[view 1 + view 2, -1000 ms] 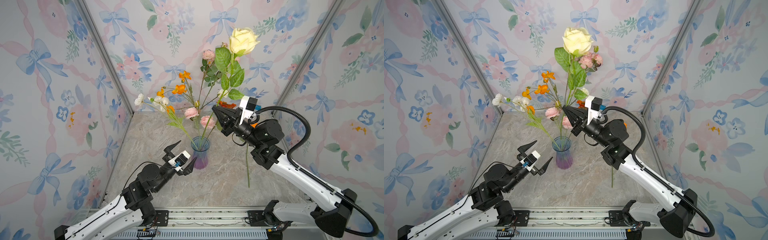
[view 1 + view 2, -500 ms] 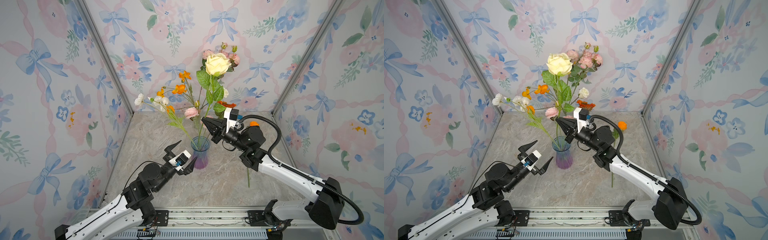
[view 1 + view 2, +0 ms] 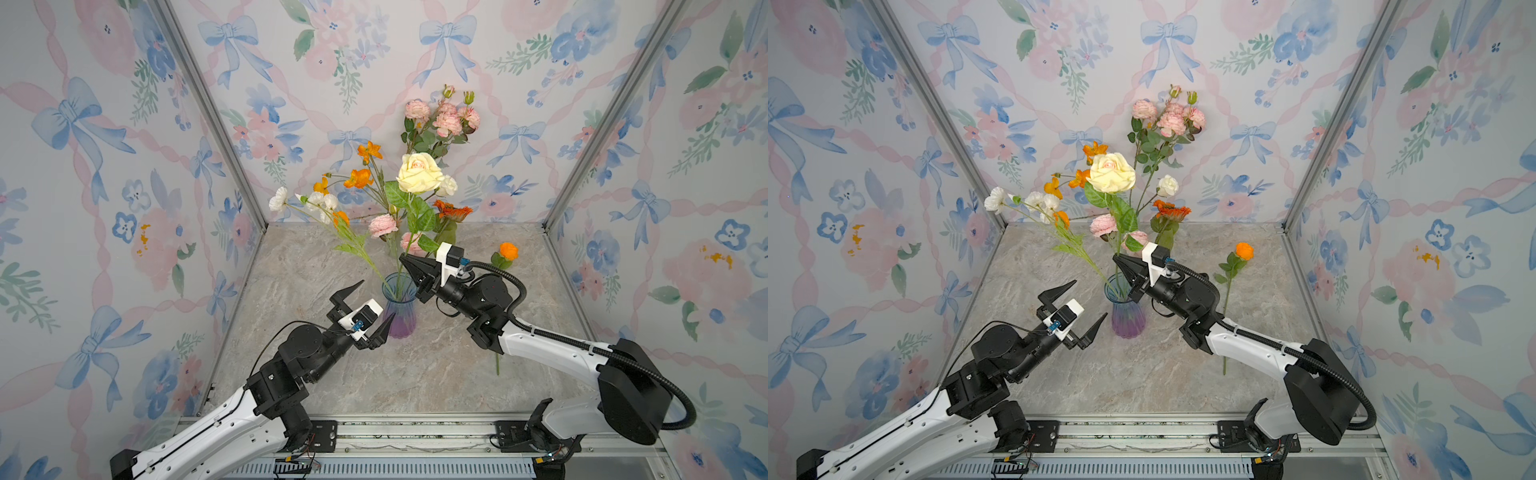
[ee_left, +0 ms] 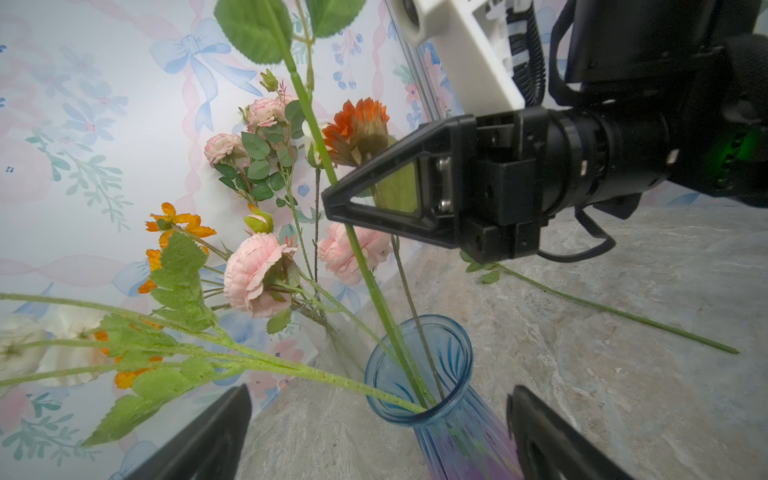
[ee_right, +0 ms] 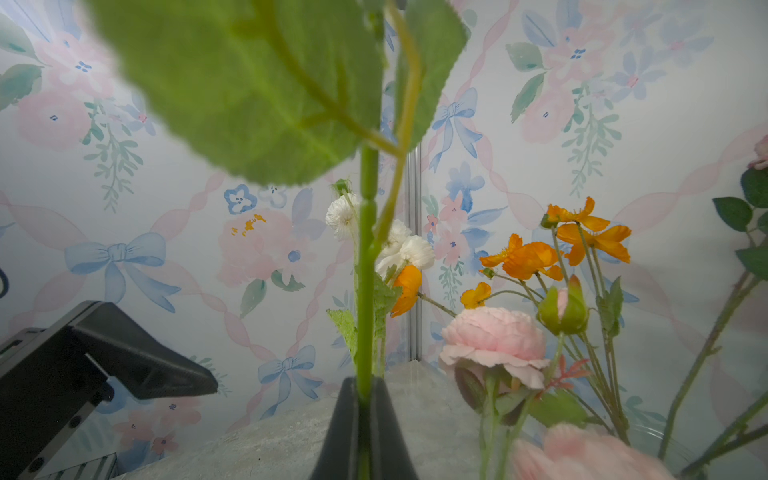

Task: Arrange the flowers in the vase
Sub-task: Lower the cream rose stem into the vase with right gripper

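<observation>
Flowers (image 3: 382, 225) stand in the vase (image 3: 400, 309); the rose (image 3: 419, 172), stem pinched by the right gripper (image 3: 404, 258) just above the vase, reaches inside; an orange flower (image 3: 508, 250) lies right of the vase; left gripper (image 3: 376, 299) gapes empty beside it.

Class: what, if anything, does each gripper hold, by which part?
Right gripper: cream rose, by its green stem, above the blue glass vase. Left gripper: nothing.

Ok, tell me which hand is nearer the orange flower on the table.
Right. The right hand is over the vase, toward the orange flower; the left hand is left of the vase.
</observation>
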Robot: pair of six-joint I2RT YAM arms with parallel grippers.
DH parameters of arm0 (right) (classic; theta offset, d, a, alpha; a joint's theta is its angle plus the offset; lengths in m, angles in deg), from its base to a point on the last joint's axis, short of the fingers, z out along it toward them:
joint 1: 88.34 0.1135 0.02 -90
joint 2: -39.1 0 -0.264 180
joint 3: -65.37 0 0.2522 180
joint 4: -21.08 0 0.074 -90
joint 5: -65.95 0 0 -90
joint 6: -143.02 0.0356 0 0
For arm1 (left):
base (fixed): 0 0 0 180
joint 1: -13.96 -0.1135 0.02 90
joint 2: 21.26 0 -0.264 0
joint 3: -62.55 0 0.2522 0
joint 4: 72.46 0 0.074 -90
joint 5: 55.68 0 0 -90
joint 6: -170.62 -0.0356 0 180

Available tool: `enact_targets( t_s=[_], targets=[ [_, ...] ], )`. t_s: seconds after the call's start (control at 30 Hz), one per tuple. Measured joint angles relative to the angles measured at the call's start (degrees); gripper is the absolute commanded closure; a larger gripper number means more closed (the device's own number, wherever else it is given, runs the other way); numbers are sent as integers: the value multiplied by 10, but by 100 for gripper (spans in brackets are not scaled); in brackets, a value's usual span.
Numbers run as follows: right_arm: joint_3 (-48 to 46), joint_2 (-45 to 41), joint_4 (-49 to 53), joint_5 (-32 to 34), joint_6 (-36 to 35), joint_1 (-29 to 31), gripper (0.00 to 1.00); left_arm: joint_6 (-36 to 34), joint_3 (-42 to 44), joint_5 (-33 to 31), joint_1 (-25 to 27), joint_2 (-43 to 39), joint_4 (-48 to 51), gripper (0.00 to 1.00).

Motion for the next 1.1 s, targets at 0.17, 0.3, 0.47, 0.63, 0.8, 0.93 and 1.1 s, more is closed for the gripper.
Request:
enact_targets(
  t_s=[0.17,0.3,0.47,0.63,0.8,0.93,1.1],
  targets=[
    [-31,21,-74,22,7,2,100,0,0,6,0,9,-1,2],
    [-58,45,-109,47,8,14,100,0,0,8,0,9,-1,2],
    [-66,56,-120,63,4,24,100,0,0,8,0,9,-1,2],
    [-84,54,-129,81,-7,29,100,0,0,9,0,9,-1,2],
    [-115,38,-120,106,-38,49,100,0,0,14,-1,13,-2,2],
    [-132,20,-119,133,-65,69,93,2,0,19,-3,21,-2,2],
    [-158,17,-123,163,-82,80,85,6,0,24,-4,28,-2,2]
  ],
)
